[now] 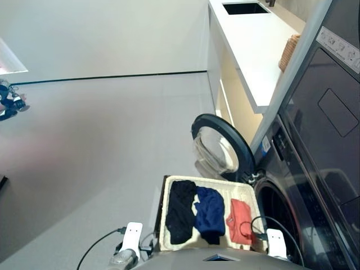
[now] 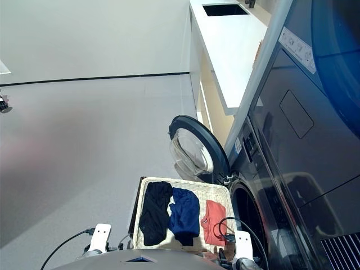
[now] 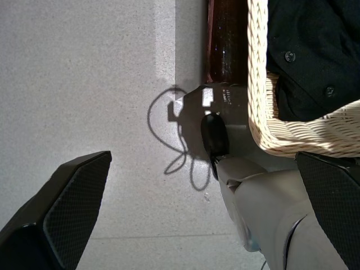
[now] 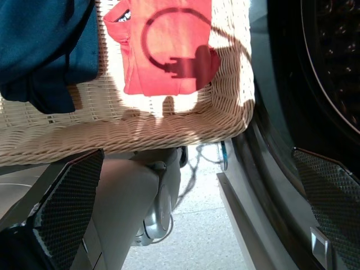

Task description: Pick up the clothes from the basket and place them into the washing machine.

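Clothes [image 1: 210, 212] (three, side by side) lie in basket [image 1: 239, 190]; both grippers' jaws gape wide, empty, beside it.

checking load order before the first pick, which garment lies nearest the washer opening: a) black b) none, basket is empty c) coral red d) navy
c: the coral red garment lies at the end of the basket next to the washer, with the navy one in the middle and the black one at the far end.
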Robot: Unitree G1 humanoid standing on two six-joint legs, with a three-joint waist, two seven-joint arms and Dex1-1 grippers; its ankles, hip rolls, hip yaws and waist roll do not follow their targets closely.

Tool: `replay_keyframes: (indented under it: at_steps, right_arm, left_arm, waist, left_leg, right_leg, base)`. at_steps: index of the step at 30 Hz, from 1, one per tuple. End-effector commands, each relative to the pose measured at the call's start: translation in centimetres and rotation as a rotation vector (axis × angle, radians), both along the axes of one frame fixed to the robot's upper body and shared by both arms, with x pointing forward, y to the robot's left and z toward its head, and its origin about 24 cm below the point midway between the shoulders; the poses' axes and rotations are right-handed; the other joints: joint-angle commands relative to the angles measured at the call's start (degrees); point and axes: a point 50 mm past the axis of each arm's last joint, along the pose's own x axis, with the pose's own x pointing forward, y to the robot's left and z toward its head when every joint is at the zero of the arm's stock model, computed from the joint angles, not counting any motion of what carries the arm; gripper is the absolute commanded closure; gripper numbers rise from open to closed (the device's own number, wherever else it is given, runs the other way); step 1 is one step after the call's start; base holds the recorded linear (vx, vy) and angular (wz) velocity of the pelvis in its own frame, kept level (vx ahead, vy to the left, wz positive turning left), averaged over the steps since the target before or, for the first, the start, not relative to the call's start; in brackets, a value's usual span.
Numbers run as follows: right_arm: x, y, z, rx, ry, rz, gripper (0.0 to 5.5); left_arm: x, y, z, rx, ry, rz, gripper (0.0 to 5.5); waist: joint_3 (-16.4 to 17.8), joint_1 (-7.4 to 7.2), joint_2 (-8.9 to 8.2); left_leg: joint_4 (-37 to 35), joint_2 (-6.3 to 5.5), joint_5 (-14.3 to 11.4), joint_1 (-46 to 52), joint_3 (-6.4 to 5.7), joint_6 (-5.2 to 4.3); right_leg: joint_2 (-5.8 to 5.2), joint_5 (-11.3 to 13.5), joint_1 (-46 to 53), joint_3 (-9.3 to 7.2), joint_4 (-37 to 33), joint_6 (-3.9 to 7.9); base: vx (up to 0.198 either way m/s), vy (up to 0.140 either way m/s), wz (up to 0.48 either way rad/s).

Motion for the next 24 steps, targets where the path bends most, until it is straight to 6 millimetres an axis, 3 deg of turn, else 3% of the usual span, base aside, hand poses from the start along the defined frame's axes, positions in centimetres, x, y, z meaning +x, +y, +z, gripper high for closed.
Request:
replay_keyframes:
  at_steps: [1,9,11,13,16,17,18,19,21,22,23,24]
  right_arm:
    - [3.0,0.4,0.3,0.005,-0.05,0.012,0.0]
    - [3.1,0.4,0.2,-0.053,-0.031,0.051,0.0]
    - [4.2,0.7,0.5,-0.094,-0.068,0.09,0.0]
    - [5.8,1.4,1.1,-0.104,-0.167,0.121,0.0]
    - [7.1,1.8,1.7,-0.131,-0.225,0.182,0.0]
    - [8.9,2.0,2.7,-0.166,-0.298,0.226,0.0]
    - [8.9,2.0,2.7,-0.167,-0.298,0.226,0.0]
    - [11.7,3.1,4.6,-0.155,-0.447,0.244,0.0]
    - [12.7,3.6,5.5,-0.14,-0.505,0.257,0.0]
    - [15.0,4.9,7.7,-0.102,-0.645,0.276,0.0]
    - [15.0,4.9,7.7,-0.103,-0.645,0.276,0.0]
    - [16.3,6.1,9.9,-0.053,-0.774,0.273,0.0]
  left_arm:
    - [3.2,0.3,0.6,0.014,-0.068,-0.013,0.0]
    - [3.9,0.1,0.8,0.038,-0.095,0.011,0.0]
    - [6.1,-0.2,1.6,0.081,-0.198,-0.017,0.0]
    - [8.6,-1.5,3.0,0.006,-0.339,0.061,0.0]
    - [10.2,-2.7,4.2,-0.039,-0.429,0.021,0.0]
    - [12.0,-3.6,5.7,-0.058,-0.522,-0.024,0.0]
    - [12.0,-3.6,5.7,-0.058,-0.522,-0.024,0.0]
    - [13.9,-4.5,7.4,-0.063,-0.619,-0.066,0.0]
    - [14.5,-4.7,8.0,-0.069,-0.646,-0.065,0.0]
    - [15.7,-5.3,8.9,-0.072,-0.69,-0.069,0.0]
    - [15.7,-5.3,8.9,-0.072,-0.69,-0.069,0.0]
    - [16.6,-5.8,9.7,-0.069,-0.728,-0.079,0.0]
  waist:
    - [3.9,0.13,-3.0]
    - [4.2,0.28,-3.14]
    - [4.5,0.43,-3.2]
    - [5.8,0.29,-3.16]
    - [6.7,0.13,-3.05]
    - [7.9,-0.09,-2.81]
    - [7.9,-0.09,-2.82]
    - [9.5,-0.55,-2.54]
    - [10.3,-0.65,-2.45]
    - [11.7,-1.03,-2.31]
    - [11.7,-0.98,-2.3]
    - [13.0,-1.45,-2.36]
  left_leg:
    - [-0.1,-1.68,-2.8,3.7,3.68,-0.62]
    - [-0.1,-1.7,-2.8,3.6,3.17,-0.51]
    - [-0.1,-1.71,-2.7,3.4,2.95,-0.48]
    - [-0.1,-1.58,-2.2,2.8,2.48,-0.45]
    - [-0.1,-1.59,-2.0,2.5,2.2,-0.38]
    - [-0.1,-1.61,-1.6,1.8,1.9,-0.35]
    - [-0.1,-1.61,-1.6,1.8,1.9,-0.35]
    - [-0.1,-1.47,-1.0,0.7,1.8,-0.33]
    - [-0.1,-1.37,-0.7,0.1,1.89,-0.3]
    - [-0.1,-1.31,-0.3,-1.0,2.26,-0.26]
    - [-0.1,-1.3,-0.3,-1.1,2.3,-0.26]
    - [-0.1,-1.19,0.1,-1.9,2.75,-0.31]
  right_leg:
    - [-4.7,5.2,-1.1,-3.29,-0.1,3.38]
    - [-4.69,5.2,-1.0,-3.42,-0.1,3.23]
    - [-4.66,5.2,-0.9,-3.53,-0.1,3.16]
    - [-4.57,5.2,-1.3,-3.6,0.3,3.19]
    - [-4.7,5.3,-1.7,-3.76,0.7,3.28]
    - [-4.65,5.4,-2.6,-3.58,1.3,3.3]
    - [-4.65,5.4,-2.6,-3.57,1.3,3.29]
    - [-4.5,5.5,-4.2,-3.07,2.0,3.27]
    - [-4.44,5.6,-5.2,-2.8,2.4,3.29]
    - [-4.33,5.9,-7.3,-2.22,3.0,3.34]
    - [-4.32,5.9,-7.4,-2.18,3.1,3.34]
    - [-4.06,6.2,-8.8,-1.51,3.5,3.24]
  base:
    - [0.0,0.0,0.0]
    - [0.0,0.0,0.0]
    - [0.0,0.0,0.0]
    - [-0.057,-0.012,0.042]
    - [-0.048,-0.002,0.051]
    - [-0.07,0.001,0.05]
    - [-0.132,0.003,0.021]
    - [-0.125,0.003,0.014]
    - [-0.126,0.007,0.001]
    - [-0.08,0.01,-0.019]
    - [-0.127,0.003,-0.075]
    - [-0.066,-0.006,-0.119]
